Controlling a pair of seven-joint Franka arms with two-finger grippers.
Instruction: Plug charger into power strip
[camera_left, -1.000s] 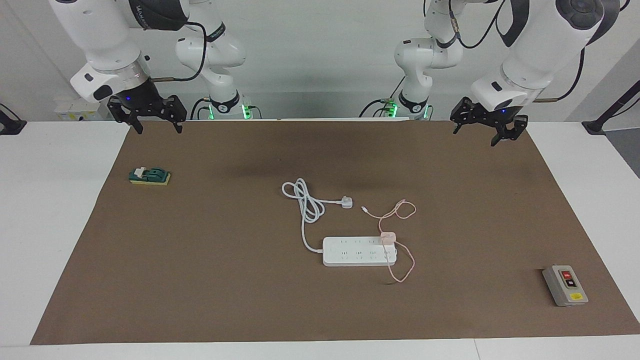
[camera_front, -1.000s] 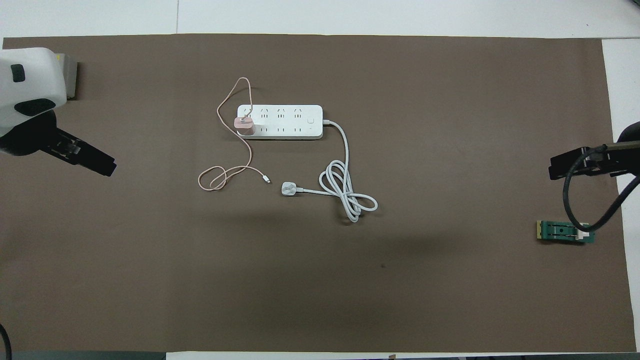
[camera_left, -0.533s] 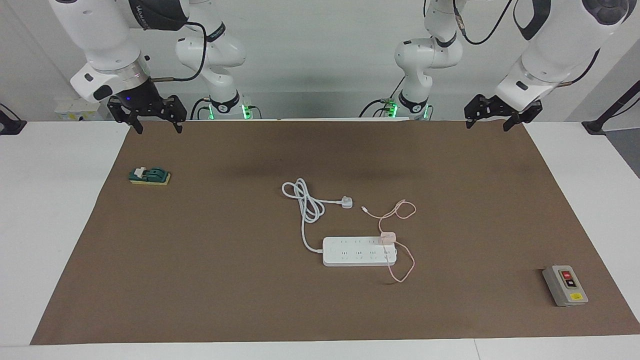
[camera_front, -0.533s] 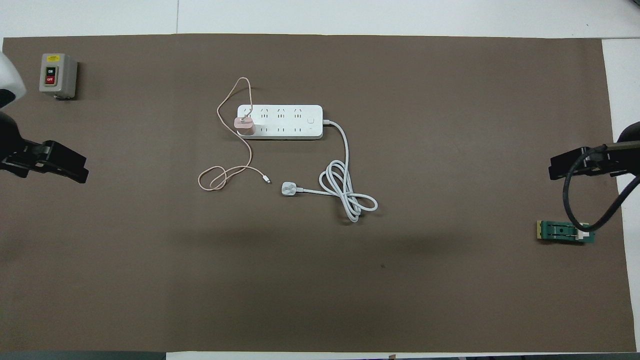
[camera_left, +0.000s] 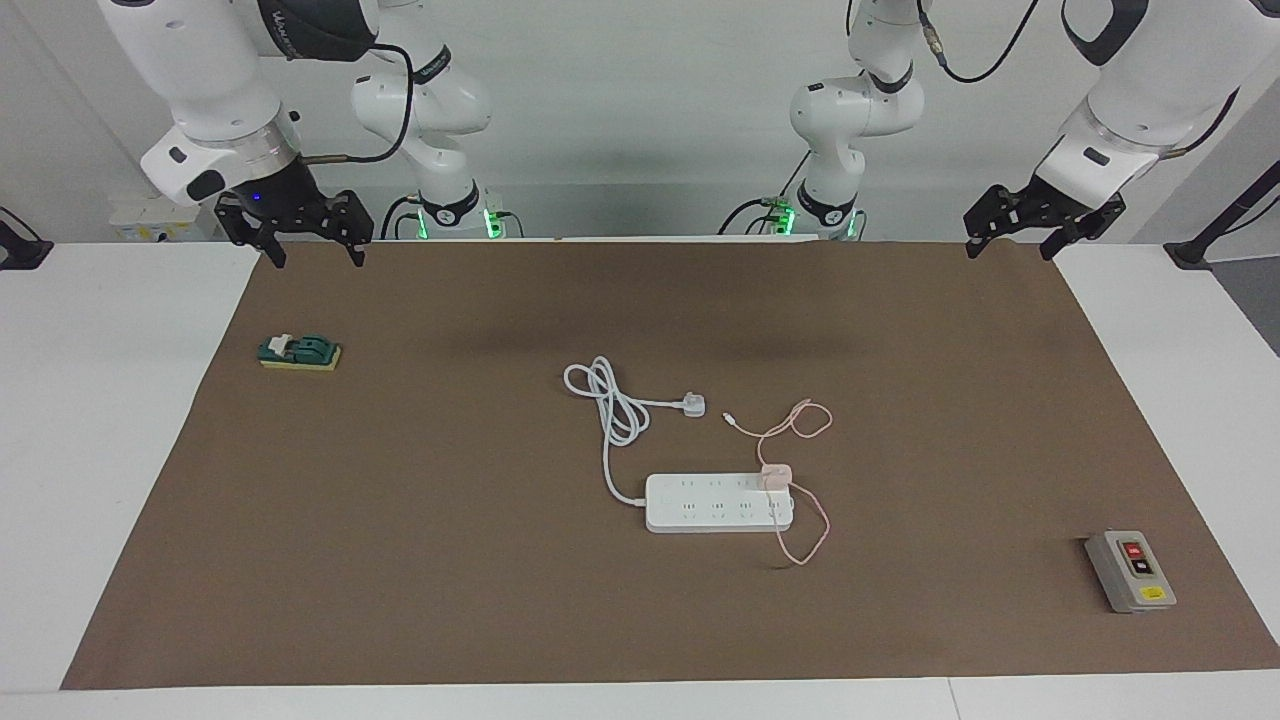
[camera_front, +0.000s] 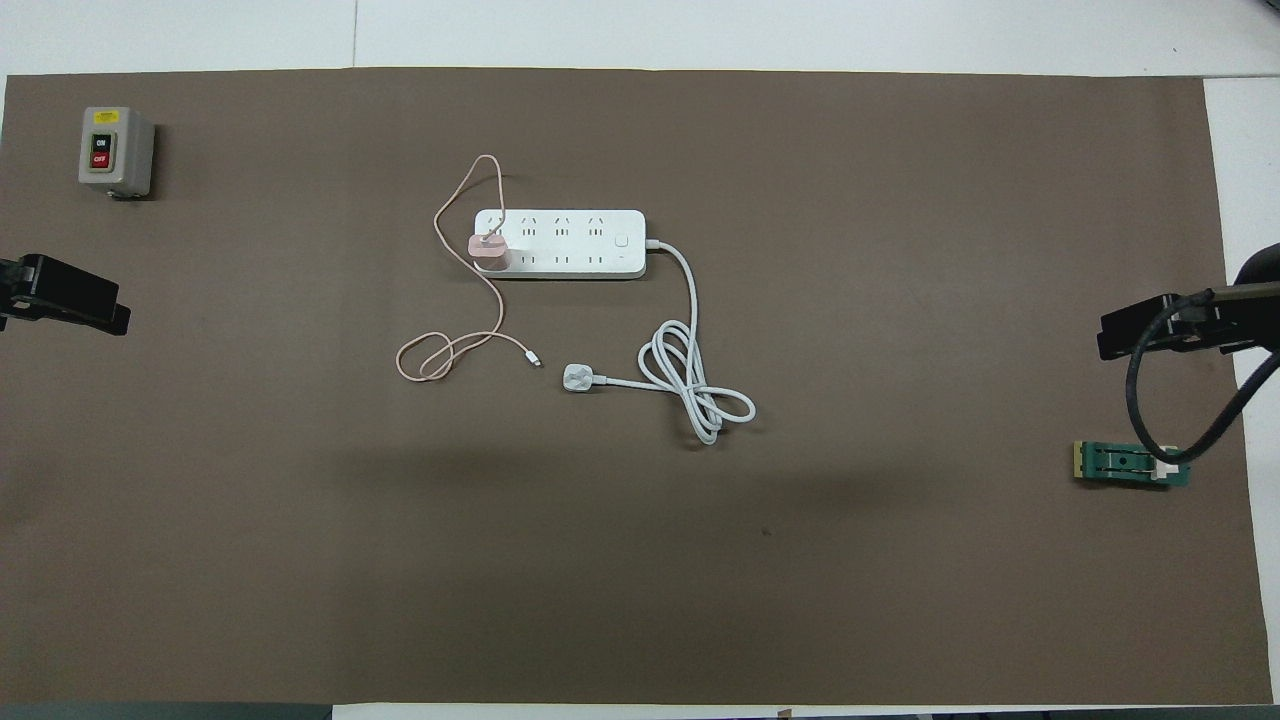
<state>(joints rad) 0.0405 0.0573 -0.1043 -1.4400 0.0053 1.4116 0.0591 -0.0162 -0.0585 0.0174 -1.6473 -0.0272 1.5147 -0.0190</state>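
Note:
The white power strip (camera_left: 718, 503) lies flat near the middle of the brown mat; it also shows in the overhead view (camera_front: 560, 243). The small pink charger (camera_left: 775, 476) (camera_front: 489, 250) stands on the strip's end toward the left arm, in the row nearer to the robots. Its thin pink cable (camera_front: 440, 355) loops over the mat on both sides of the strip. My left gripper (camera_left: 1008, 248) is open and empty, raised over the mat near the middle of its edge at the left arm's end. My right gripper (camera_left: 316, 258) is open and empty, waiting over the mat near the middle of its edge at the right arm's end.
The strip's thick white cord coils nearer to the robots and ends in a loose white three-pin plug (camera_left: 692, 405). A grey box with red and black buttons (camera_left: 1130, 570) stands at the left arm's end. A green block (camera_left: 298, 352) lies at the right arm's end.
My left arm has drawn back and up toward its own end of the table, uncovering the grey button box in the overhead view. The right arm, charger and strip have not moved.

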